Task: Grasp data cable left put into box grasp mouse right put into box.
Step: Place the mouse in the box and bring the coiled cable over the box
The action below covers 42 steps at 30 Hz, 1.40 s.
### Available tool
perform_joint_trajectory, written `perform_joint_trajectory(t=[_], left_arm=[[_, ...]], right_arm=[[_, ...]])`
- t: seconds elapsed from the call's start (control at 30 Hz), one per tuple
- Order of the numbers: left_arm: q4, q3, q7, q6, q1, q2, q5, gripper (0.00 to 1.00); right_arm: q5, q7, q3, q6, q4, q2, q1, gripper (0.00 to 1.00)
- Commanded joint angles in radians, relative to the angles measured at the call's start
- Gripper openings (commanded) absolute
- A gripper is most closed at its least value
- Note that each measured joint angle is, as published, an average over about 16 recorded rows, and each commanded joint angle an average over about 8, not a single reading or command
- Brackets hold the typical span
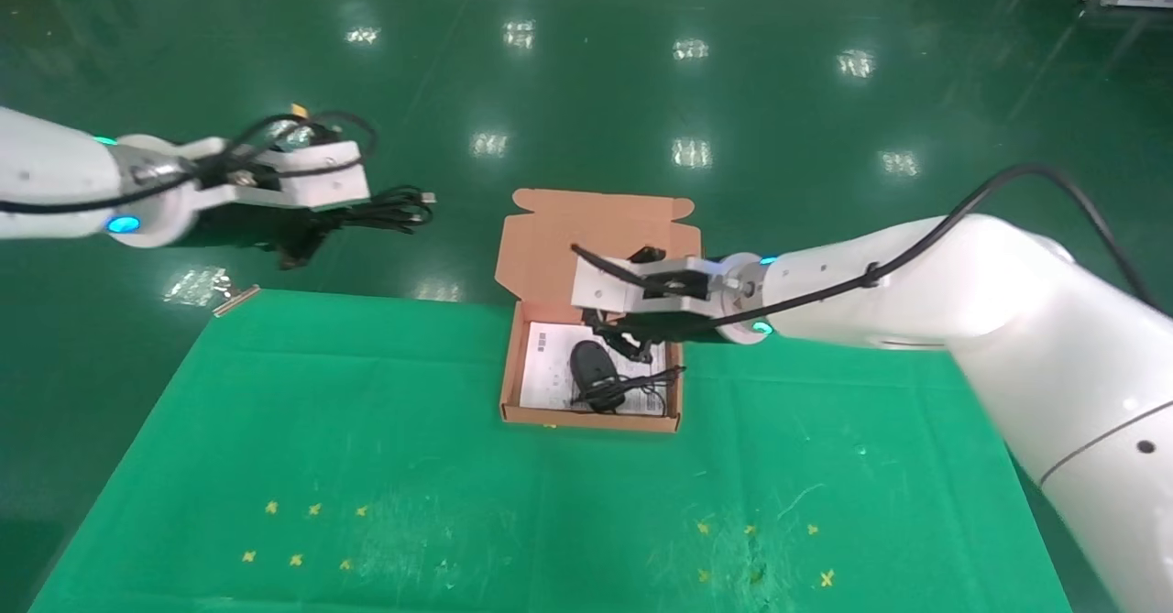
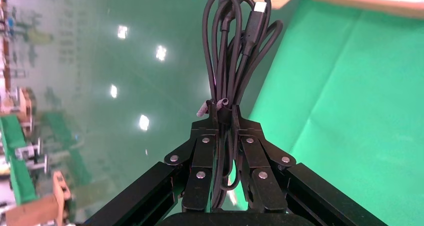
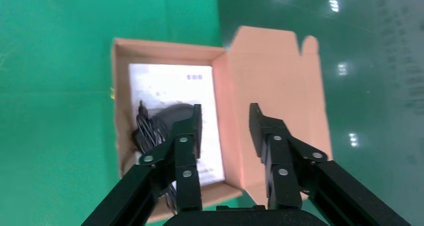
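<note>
The orange-brown box (image 1: 509,370) lies open on the green cloth, its flap lid (image 1: 586,237) laid back. The black mouse (image 1: 594,366) and its thin cord lie inside on the white sheet; the right wrist view shows the mouse (image 3: 165,114) too. My right gripper (image 1: 632,343) hovers open and empty high above the box's far right part; in its wrist view the gripper (image 3: 224,123) stands over the box's edge. My left gripper (image 1: 302,242) is raised off the table's far left corner, shut on the looped black data cable (image 1: 389,212), whose silver plug (image 2: 260,8) points away.
The green cloth (image 1: 367,466) covers the table, with small yellow cross marks near the front. Glossy green floor lies beyond the table's far edge. A small tan strip shows by the far left corner.
</note>
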<state>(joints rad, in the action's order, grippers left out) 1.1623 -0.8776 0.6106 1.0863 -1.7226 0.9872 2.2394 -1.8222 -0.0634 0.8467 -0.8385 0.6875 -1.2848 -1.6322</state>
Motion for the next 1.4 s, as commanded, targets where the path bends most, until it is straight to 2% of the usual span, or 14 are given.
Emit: perform_joint_trajectory(t=[0.03, 0.33, 0.63, 0.77, 1.0, 1.03, 1.27, 1.3, 1.4], left_arm=[[-0.01, -0.003, -0.012, -0.024, 0.014, 0.017, -0.006, 0.0], [-0.196, -0.026, -0.135, -0.233, 0.101, 0.171, -0.038, 0.0], [-0.437, -0.041, -0.334, -0.389, 0.142, 0.334, -0.144, 0.0], [-0.492, -0.054, -0.418, -0.427, 0.153, 0.369, -0.219, 0.0], [-0.504, -0.118, -0.511, -0.467, 0.164, 0.381, -0.364, 0.0], [-0.505, -0.13, -0.519, -0.471, 0.164, 0.382, -0.382, 0.03], [-0.518, -0.18, -0.545, -0.484, 0.16, 0.385, -0.463, 0.91], [-0.519, -0.182, -0.546, -0.485, 0.16, 0.385, -0.467, 1.0], [-0.521, -0.187, -0.547, -0.486, 0.16, 0.385, -0.477, 1.0]], right_arm=[[0.004, -0.004, -0.003, 0.001, 0.011, 0.012, -0.003, 1.0], [-0.015, -0.034, -0.024, -0.014, 0.116, 0.158, -0.028, 1.0], [-0.05, -0.102, -0.024, -0.053, 0.252, 0.271, -0.02, 1.0], [-0.07, -0.136, -0.02, -0.058, 0.293, 0.288, -0.013, 1.0], [-0.094, -0.177, -0.016, -0.058, 0.331, 0.297, -0.005, 1.0], [-0.097, -0.181, -0.016, -0.058, 0.335, 0.298, -0.004, 1.0], [-0.105, -0.193, -0.015, -0.059, 0.35, 0.303, -0.001, 1.0], [-0.106, -0.194, -0.015, -0.059, 0.351, 0.303, -0.001, 1.0], [-0.107, -0.195, -0.015, -0.06, 0.353, 0.304, -0.001, 1.0]])
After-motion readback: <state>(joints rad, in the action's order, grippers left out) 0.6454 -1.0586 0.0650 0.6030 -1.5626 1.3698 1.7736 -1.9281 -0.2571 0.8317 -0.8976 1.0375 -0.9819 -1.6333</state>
